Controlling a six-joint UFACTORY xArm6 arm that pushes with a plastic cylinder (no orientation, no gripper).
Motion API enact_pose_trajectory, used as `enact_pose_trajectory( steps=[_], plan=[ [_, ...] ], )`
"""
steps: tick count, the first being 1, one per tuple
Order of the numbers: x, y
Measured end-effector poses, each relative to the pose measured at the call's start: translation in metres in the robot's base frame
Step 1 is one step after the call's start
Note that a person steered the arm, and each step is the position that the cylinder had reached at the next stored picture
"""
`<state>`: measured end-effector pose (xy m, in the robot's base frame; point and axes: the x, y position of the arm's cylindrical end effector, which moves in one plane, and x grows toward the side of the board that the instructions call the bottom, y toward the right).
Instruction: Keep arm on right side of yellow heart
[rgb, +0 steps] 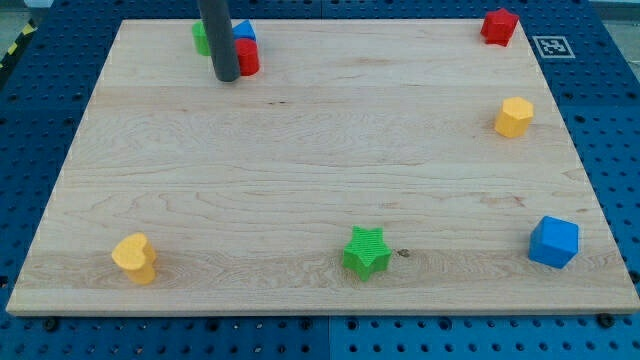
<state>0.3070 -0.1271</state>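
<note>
My tip (227, 77) sat far left beside red block (247, 56), yellow heart (135, 257) near left, well apart, no claw fitted, nothing held.

Pale wood-grain board (300, 150), smooth; matt plastic-looking yellow heart (135, 258).

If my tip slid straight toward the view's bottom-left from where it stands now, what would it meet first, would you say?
Probably nothing until the yellow heart near the board's bottom-left corner. My tip stands at the view's top, close beside the red block, and the wooden board between looks free, though the exact heading is hard to judge.
</note>
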Motion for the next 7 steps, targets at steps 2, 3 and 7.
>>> enact_pose_trajectory(
  steps=[2, 3, 7],
  plan=[
    [-0.008, 0.002],
    [0.003, 0.002],
    [0.115, 0.002]
  ],
)
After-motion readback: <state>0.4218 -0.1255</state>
